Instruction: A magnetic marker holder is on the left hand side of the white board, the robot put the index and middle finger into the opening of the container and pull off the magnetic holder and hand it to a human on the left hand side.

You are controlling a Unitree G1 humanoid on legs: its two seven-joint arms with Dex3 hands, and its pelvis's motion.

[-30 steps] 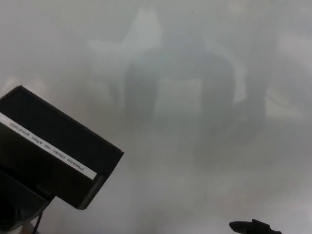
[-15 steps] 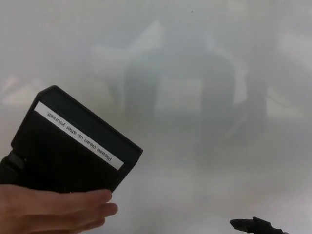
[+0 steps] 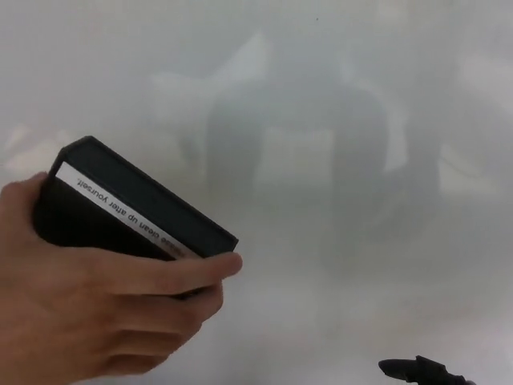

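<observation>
**Handover stage: the holder in a person's grasp, off the board**

The black magnetic marker holder (image 3: 136, 212) sits tilted at the left of the head view, in front of the white board (image 3: 337, 160), its white label strip running diagonally along the upper edge. A person's hand (image 3: 96, 309) wraps it from below and from the left: the thumb side lies against the holder's left end, and the fingers cross its lower face, with one fingertip reaching just past the lower right corner. The holder appears clear of the board surface, so the pull-off step is judged complete, and the transfer to the person on the left appears to be at or near its end. What remains, as far as can be judged, is only the full release and the withdrawal of the robot's arm.

The robot's left hand does not show; it is either out of frame or hidden behind the holder and the person's hand, so whether it grips the holder cannot be told. Of the right hand (image 3: 421, 371) only a small dark part shows at the bottom edge, well apart from the holder; it holds nothing visible, and the spread of its fingers cannot be read. The board bears only blurred reflections.
</observation>
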